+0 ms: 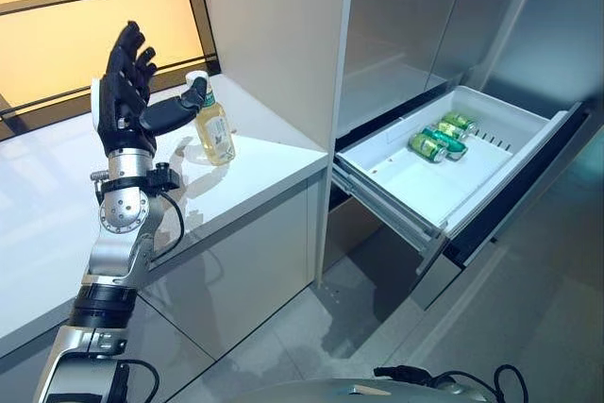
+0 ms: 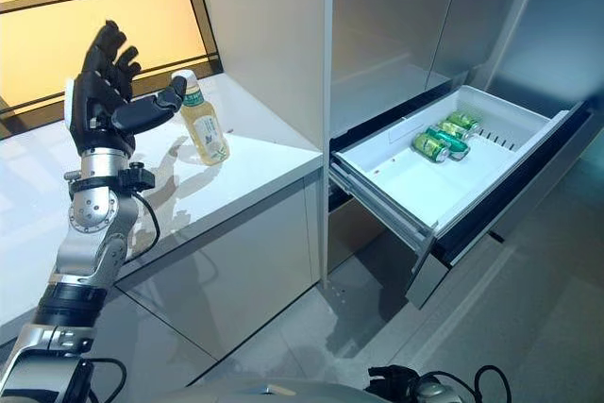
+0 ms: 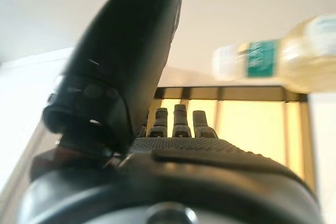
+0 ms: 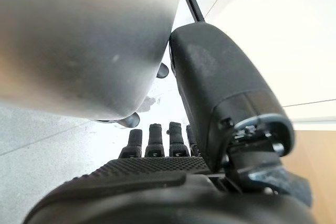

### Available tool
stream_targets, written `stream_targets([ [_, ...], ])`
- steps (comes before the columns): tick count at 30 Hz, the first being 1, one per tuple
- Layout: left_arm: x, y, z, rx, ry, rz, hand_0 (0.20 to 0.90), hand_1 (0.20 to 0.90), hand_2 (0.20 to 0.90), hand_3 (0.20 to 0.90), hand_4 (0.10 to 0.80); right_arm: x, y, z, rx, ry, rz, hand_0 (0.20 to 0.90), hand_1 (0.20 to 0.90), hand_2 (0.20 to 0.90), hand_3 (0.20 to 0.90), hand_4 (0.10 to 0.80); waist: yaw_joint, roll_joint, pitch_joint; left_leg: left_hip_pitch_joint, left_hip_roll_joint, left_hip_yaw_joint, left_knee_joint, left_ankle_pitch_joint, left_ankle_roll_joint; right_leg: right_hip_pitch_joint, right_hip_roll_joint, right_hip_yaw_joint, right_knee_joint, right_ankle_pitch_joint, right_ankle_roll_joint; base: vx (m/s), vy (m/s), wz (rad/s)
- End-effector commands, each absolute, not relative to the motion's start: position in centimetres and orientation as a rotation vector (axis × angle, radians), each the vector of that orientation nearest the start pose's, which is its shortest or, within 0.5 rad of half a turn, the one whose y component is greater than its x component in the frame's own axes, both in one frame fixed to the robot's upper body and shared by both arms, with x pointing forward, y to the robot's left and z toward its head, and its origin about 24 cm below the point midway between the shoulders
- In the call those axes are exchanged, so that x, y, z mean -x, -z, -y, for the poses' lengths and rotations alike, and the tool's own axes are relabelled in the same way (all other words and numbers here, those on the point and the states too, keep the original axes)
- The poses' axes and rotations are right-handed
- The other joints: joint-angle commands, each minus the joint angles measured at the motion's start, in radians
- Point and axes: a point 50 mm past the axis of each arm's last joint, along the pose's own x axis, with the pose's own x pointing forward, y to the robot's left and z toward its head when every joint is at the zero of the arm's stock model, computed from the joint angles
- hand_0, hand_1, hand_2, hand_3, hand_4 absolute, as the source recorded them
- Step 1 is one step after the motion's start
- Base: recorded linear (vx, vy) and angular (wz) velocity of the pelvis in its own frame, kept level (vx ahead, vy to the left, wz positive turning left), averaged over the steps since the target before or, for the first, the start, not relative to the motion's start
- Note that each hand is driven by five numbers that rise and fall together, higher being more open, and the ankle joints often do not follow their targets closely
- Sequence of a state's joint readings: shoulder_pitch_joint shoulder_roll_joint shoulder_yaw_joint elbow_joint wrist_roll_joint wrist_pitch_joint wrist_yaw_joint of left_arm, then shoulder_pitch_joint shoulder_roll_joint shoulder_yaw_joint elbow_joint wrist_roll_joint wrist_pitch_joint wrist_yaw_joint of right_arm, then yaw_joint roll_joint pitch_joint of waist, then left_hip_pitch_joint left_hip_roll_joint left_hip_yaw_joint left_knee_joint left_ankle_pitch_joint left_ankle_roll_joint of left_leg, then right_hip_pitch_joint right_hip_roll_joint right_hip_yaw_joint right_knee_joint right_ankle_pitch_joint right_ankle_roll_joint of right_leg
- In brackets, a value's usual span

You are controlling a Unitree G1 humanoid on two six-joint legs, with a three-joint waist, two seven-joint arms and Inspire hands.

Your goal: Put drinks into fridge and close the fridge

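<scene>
A bottle of pale yellow drink (image 1: 213,125) with a white cap and green label stands upright on the white counter (image 1: 269,172). My left hand (image 1: 125,92) is raised just left of it, fingers spread and straight, thumb pointing at the bottle's neck; it holds nothing. The left wrist view shows the bottle (image 3: 286,56) past the thumb (image 3: 126,72), apart from it. The fridge's white drawer (image 1: 429,191) is pulled open at the right, with green cans (image 1: 440,139) lying at its far end. My right hand (image 4: 157,174) shows in its wrist view, fingers straight, empty.
A tall white panel (image 1: 274,35) stands between the counter and the fridge's grey upper doors (image 1: 406,25). An amber-lit window (image 1: 75,35) runs behind the counter. The open drawer juts out over the grey tiled floor (image 1: 311,337).
</scene>
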State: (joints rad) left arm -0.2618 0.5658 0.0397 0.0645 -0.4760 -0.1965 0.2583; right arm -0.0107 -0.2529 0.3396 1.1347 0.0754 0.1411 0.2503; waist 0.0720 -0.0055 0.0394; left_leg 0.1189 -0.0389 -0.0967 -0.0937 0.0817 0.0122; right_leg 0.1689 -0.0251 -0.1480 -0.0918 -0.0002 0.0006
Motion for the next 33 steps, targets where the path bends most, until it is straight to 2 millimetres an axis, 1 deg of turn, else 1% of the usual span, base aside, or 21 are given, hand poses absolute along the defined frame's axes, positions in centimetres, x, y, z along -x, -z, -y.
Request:
stream_targets([
  [1, -29.4, -20.1, -27.2, -0.055, -0.265, 0.607, 0.9, 0.9, 0.9, 0.9, 0.8, -8.5, 16.5, 20.1, 0.229, -0.4, -1.379, 0.9, 0.9, 0.9, 0.9, 0.8, -0.019, -0.002, -0.005, 0.042, -0.027, 0.05, 0.006, -0.122, 0.028, -0.012, -0.018, 0.017, 0.065, -0.036, 0.04, 0.01, 0.034, -0.05],
  [3, -29.7, -19.4, -27.7, -0.086, -0.286, 0.565, 0.9, 0.9, 0.9, 0.9, 0.8, -8.6, 16.4, 20.1, 0.232, -0.4, -1.379, 0.9, 0.9, 0.9, 0.9, 0.8, -0.022, -0.001, -0.003, 0.044, -0.029, 0.052, 0.006, -0.124, 0.029, -0.012, -0.018, 0.021, 0.065, -0.034, 0.042, 0.006, 0.023, -0.05],
  [4, -29.9, -18.7, -28.1, -0.09, -0.297, 0.531, 0.9, 0.9, 0.9, 0.9, 0.8, -8.6, 16.4, 20.2, 0.233, -0.399, -1.379, 0.9, 0.9, 0.9, 0.9, 0.8, -0.026, -0.001, -0.003, 0.045, -0.031, 0.054, 0.006, -0.125, 0.031, -0.013, -0.018, 0.024, 0.065, -0.033, 0.044, 0.005, 0.014, -0.04],
  [5, -30.0, -18.6, -28.2, -0.092, -0.299, 0.526, 0.9, 0.9, 0.9, 0.9, 0.8, -8.6, 16.4, 20.2, 0.233, -0.399, -1.379, 0.9, 0.9, 0.9, 0.9, 0.8, -0.027, -0.001, -0.003, 0.045, -0.031, 0.054, 0.006, -0.125, 0.032, -0.013, -0.018, 0.025, 0.066, -0.033, 0.045, 0.011, 0.021, -0.04],
  [6, -30.2, -18.1, -28.8, -0.088, -0.304, 0.504, 0.9, 0.9, 0.9, 0.9, 0.8, -8.6, 16.4, 20.3, 0.232, -0.398, -1.38, 0.9, 0.9, 0.9, 0.9, 0.8, -0.03, -0.001, -0.004, 0.046, -0.032, 0.058, 0.006, -0.126, 0.033, -0.015, -0.019, 0.029, 0.067, -0.032, 0.047, 0.011, 0.02, -0.04],
  [12, -30.5, -16.7, -29.8, -0.085, -0.321, 0.444, 0.9, 0.9, 0.9, 0.9, 0.8, -8.5, 16.4, 20.7, 0.232, -0.389, -1.386, 0.9, 0.9, 0.9, 0.9, 0.8, -0.04, 0.001, -0.001, 0.051, -0.033, 0.07, 0.006, -0.129, 0.036, -0.018, -0.021, 0.04, 0.072, -0.029, 0.052, 0.011, 0.023, -0.08],
  [16, -30.6, -16.3, -30.3, -0.099, -0.329, 0.42, 0.9, 0.9, 0.9, 0.9, 0.8, -8.4, 16.4, 20.8, 0.231, -0.384, -1.389, 0.9, 0.9, 0.9, 0.9, 0.8, -0.046, 0.003, 0.001, 0.056, -0.034, 0.075, 0.006, -0.131, 0.039, -0.019, -0.022, 0.045, 0.076, -0.028, 0.054, 0.0, 0.0, 0.0],
  [24, -31.0, -16.7, -30.9, -0.103, -0.351, 0.427, 0.9, 0.9, 0.9, 0.9, 0.8, -8.4, 16.3, 21.0, 0.229, -0.373, -1.392, 0.9, 0.9, 0.9, 0.9, 0.8, -0.062, 0.006, 0.003, 0.059, -0.037, 0.082, 0.006, -0.133, 0.041, -0.025, -0.022, 0.062, 0.082, -0.025, 0.059, 0.009, 0.007, -0.03],
  [33, -31.3, -19.0, -30.8, -0.09, -0.362, 0.525, 0.9, 0.9, 0.9, 0.9, 0.8, -7.9, 16.4, 21.3, 0.229, -0.359, -1.405, 0.9, 0.9, 0.9, 0.9, 0.8, -0.078, 0.009, -0.001, 0.063, -0.038, 0.096, 0.006, -0.138, 0.044, -0.032, -0.02, 0.078, 0.09, -0.027, 0.06, 0.021, 0.007, -0.05],
])
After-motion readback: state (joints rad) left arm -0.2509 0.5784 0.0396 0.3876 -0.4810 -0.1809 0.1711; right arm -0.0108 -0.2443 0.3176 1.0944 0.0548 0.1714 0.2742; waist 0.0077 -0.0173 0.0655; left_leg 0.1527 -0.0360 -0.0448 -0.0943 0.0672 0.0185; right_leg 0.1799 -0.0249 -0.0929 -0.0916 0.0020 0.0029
